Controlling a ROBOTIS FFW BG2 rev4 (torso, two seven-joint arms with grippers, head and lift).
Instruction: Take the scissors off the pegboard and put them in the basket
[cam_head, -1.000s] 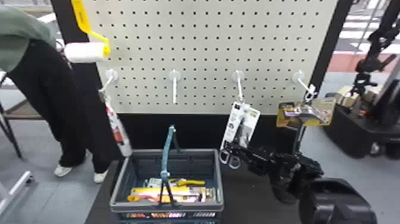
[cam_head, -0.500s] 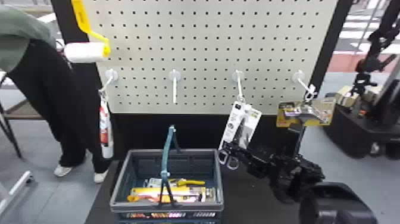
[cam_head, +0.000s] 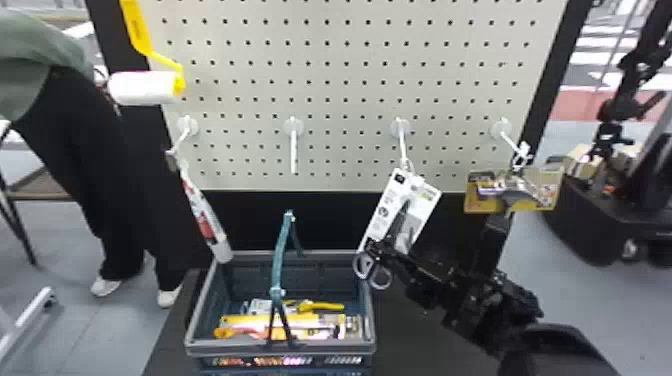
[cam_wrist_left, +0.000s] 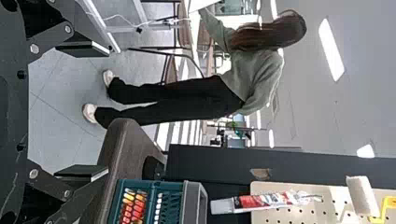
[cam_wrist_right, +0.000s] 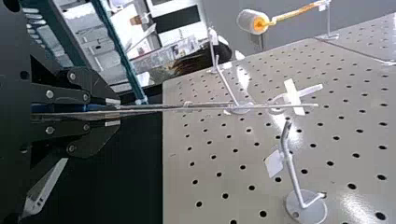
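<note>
The right gripper (cam_head: 376, 248) is at the scissors card's lower part in the head view. The white card of scissors (cam_head: 402, 197) hangs tilted below the third hook (cam_head: 403, 142), its top at the hook's tip and its grey handles (cam_head: 365, 265) sticking out by the basket's right rim. In the right wrist view the right gripper (cam_wrist_right: 113, 112) is shut on the card (cam_wrist_right: 173, 108), seen edge-on; whether its loop still encircles the hook, I cannot tell. The basket (cam_head: 373, 320) stands below, left of the card. My left gripper (cam_wrist_left: 88, 110) is open, nothing between its fingers.
Several packaged tools (cam_head: 295, 325) lie in the basket under its upright teal handle (cam_head: 281, 250). A red-and-white tube (cam_head: 204, 215) hangs over the basket's back left corner. A yellow-backed package (cam_head: 542, 190) hangs at the right; a paint roller (cam_head: 145, 87) is upper left.
My right gripper has shifted slightly left, and the scissors card leans more, handles nearer the basket. The red-and-white tube has swung left and back right.
</note>
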